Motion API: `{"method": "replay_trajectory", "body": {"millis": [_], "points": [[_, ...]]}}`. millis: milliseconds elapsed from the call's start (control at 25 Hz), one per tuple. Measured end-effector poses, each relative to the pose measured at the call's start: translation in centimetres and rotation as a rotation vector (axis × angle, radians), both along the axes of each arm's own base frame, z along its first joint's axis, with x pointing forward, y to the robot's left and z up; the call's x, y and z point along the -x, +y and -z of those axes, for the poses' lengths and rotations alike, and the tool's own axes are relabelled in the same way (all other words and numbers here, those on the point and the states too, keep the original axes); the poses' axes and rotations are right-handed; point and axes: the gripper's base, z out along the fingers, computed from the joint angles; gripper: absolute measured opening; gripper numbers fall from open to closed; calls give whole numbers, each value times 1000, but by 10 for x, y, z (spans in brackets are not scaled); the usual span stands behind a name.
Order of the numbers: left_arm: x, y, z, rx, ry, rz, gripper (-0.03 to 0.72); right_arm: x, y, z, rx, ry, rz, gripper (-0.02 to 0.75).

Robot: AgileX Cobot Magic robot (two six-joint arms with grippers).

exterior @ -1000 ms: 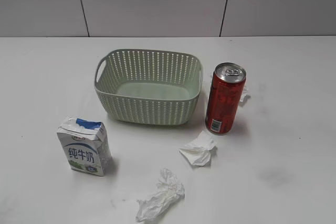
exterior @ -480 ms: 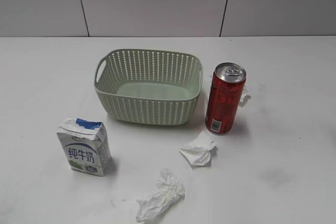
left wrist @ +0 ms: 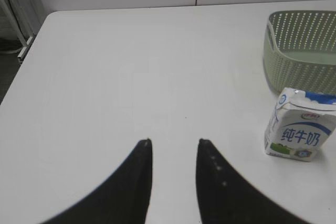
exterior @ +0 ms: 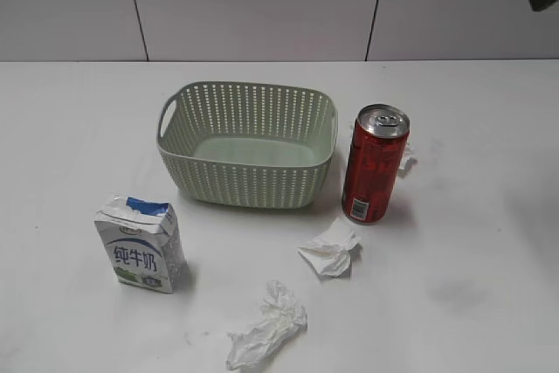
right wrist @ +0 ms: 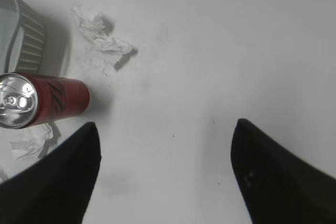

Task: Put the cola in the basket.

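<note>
Two grippers are in play, and neither one holds anything. The right gripper (right wrist: 165, 174) has its fingers spread wide apart over bare table, up high, and the cola (exterior: 374, 164) is off to its left side in the right wrist view. The left gripper (left wrist: 173, 179) has its fingers only a little apart, with nothing between them, far from the can. The cola stands up straight on the table, just beside the right end of the basket (exterior: 248, 144), not touching it as far as I can tell. A crumpled tissue (exterior: 332, 249) lies near the front of the can and a milk carton (exterior: 140, 243) stands well away. To do this step well, I think the right gripper should slide over until the can sits between its fingers, come down around the middle of the red part, and squeeze gently so the tall can does not tip.
</note>
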Motion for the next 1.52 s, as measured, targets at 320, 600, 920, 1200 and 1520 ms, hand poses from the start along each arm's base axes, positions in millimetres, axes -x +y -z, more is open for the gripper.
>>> {"method": "replay_trajectory", "body": {"millis": [320, 600, 920, 1200, 1520], "points": [[0, 0, 0, 0, 0, 0, 235, -4, 85, 15, 1, 29, -234, 585], [0, 0, 0, 0, 0, 0, 235, -6, 132, 55, -4, 156, -278, 585], [0, 0, 0, 0, 0, 0, 235, -19, 142, 94, 6, 284, -229, 585], [0, 0, 0, 0, 0, 0, 232, -25, 142, 120, 63, 353, -198, 587], [0, 0, 0, 0, 0, 0, 232, -27, 144, 153, 73, 427, -187, 587]]}}
